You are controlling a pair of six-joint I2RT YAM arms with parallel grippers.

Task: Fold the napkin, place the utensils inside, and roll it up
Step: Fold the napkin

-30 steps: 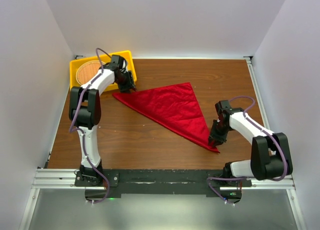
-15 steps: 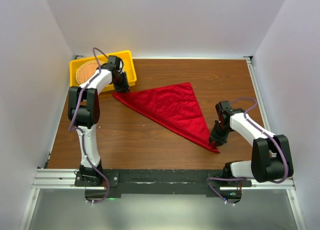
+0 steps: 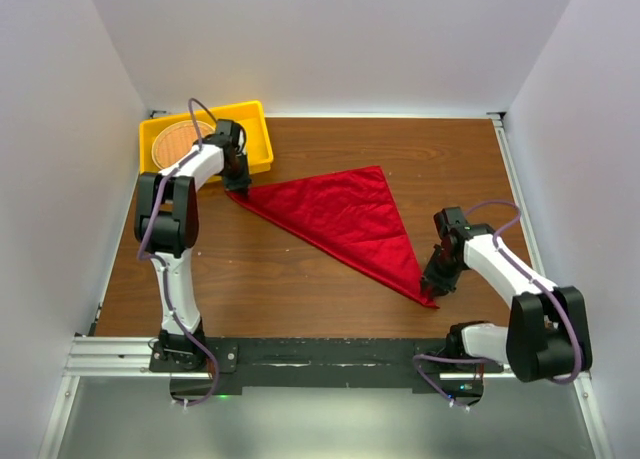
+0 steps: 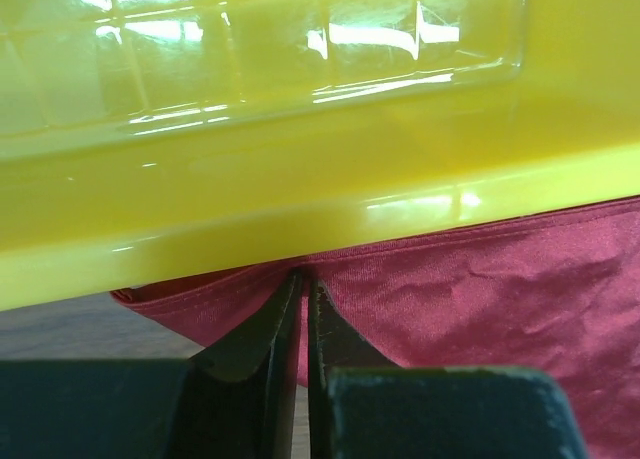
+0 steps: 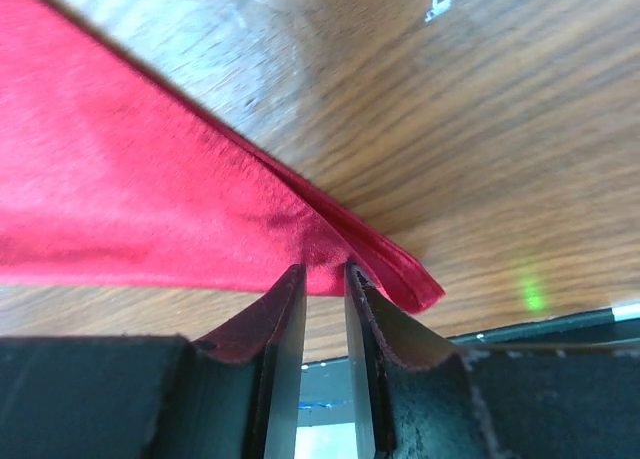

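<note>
Napkin (image 3: 345, 219) first: we see the red cloth lying folded into a triangle on the wooden table (image 3: 300, 289). Its long edge runs from the far left down to the near right, and its third corner points away from the arm bases.

Our left arm reaches far forward, with its elbow raised. The left gripper (image 3: 238, 187) is down at the napkin's far-left corner, right against the near wall of the yellow tray (image 3: 262, 139). In the left wrist view its jaws are drawn nearly together, and the tips pinch the hem of the cloth just under the tray wall.

Our right arm is bent back close to its base. The right gripper (image 3: 436, 282) points down at the near-right corner. In the right wrist view its jaws are partly open at the layered tip of the napkin, and red cloth and table wood show between the fingers (image 5: 285, 309).

The yellow tray sits in the far-left corner of the table. We can see a round woven orange-brown mat (image 3: 170, 144) inside it, partly hidden by the left arm.
</note>
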